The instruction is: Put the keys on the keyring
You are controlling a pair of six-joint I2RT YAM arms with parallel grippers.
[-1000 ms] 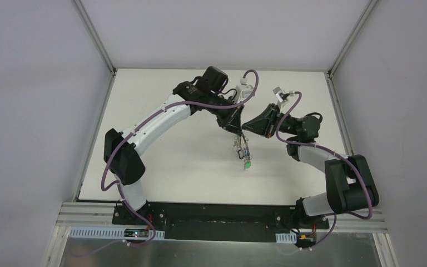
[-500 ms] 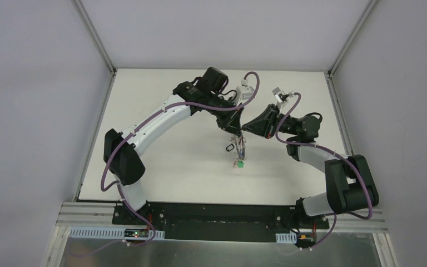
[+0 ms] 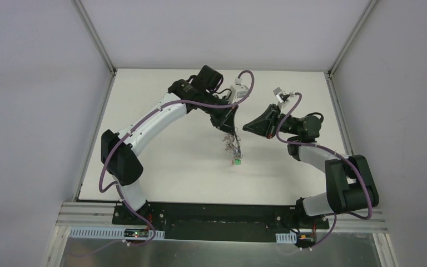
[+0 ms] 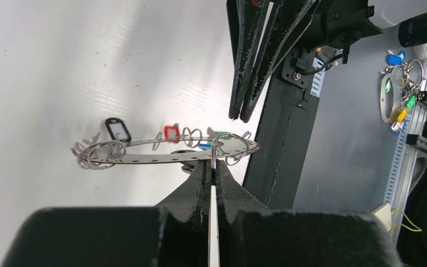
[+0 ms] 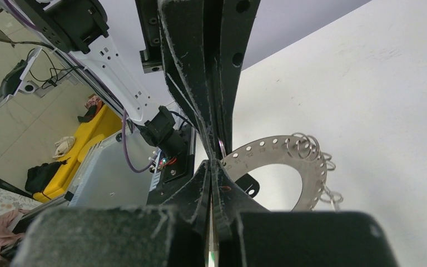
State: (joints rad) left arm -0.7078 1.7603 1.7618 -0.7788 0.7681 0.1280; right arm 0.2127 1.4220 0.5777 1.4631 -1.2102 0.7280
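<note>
1. Clamping edge-on, the left gripper point(image 4: 212, 167) has both fingers pressed tight on a small wire ring threaded through the keyring point(image 4: 161, 158); it is grasping the ring and nothing else
2. Seen from the left wrist, the keyring is a flat grey metal band pierced by a row of small holes, lying crosswise just beyond the fingertips
3. Small wire rings point(image 4: 97, 153) are threaded through the holes all along the band, bunched thickest at the end away from the grip
4. From those rings hang a black tag point(image 4: 117, 129) and a red tag point(image 4: 171, 133), and thin silver keys point(image 4: 83, 148) fan out at the band's left end, too small to count
5. In the top view the keyring dangles under the left gripper at about the middle of the table point(image 3: 161, 167), with a green tag point(image 3: 236, 162) at its near end; whether that tag touches the surface cannot be told
6. The right gripper point(image 4: 237, 115) is clenched, with its fingers flat together and nothing visible between them
7. Its tips sit just to the right of the left gripper, near the keyring's rim but apart from it
8. Around them the white table is closed in by grey walls point(image 3: 39, 111) on the left, right and far sides
</note>
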